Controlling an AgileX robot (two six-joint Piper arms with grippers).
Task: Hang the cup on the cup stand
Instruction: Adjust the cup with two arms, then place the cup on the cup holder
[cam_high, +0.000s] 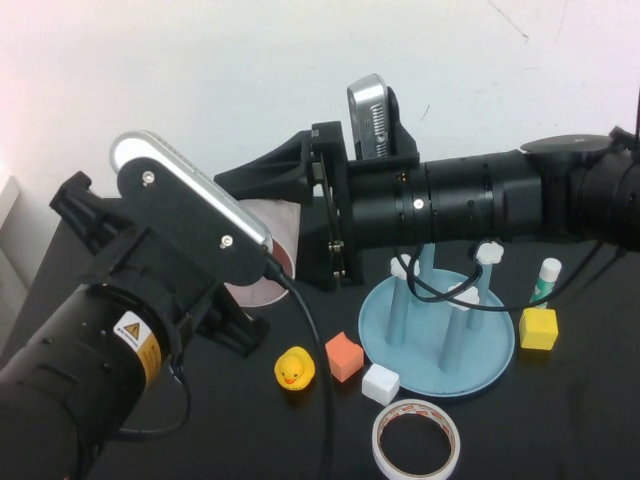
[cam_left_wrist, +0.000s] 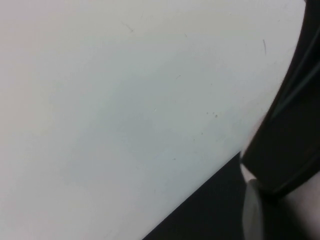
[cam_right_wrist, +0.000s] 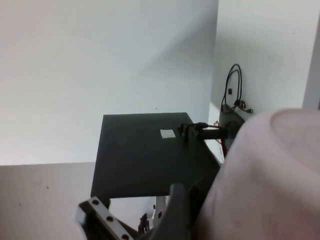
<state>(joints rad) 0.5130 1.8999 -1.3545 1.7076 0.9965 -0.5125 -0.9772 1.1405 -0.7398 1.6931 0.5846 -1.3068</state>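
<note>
Pale pink and tapered, the plastic cup (cam_high: 275, 250) sits at centre-left of the high view, lifted off the black table (cam_high: 560, 420) between the two arms. The right gripper (cam_high: 262, 200) reaches in from the right edge with its black fingers wide open at the cup; the left gripper (cam_high: 235, 325) lies just under and beside the cup, and whether its claw is spread or pressed together cannot be told. Only the right wrist view shows the cup's rounded pink wall (cam_right_wrist: 270, 175) filling the frame's lower right, with a separate dark table beyond. The left wrist view gives mostly pale wall. Lower right in the high view stands the light blue round cup stand (cam_high: 440, 340), its tray holding four upright pegs with white caps and no cup. Around it lie one rubber duck (cam_high: 294, 369), one orange cube (cam_high: 343, 356), one white cube (cam_high: 380, 384), one yellow cube (cam_high: 538, 328), one tape ring (cam_high: 416, 441) and one green glue stick (cam_high: 546, 277).
</note>
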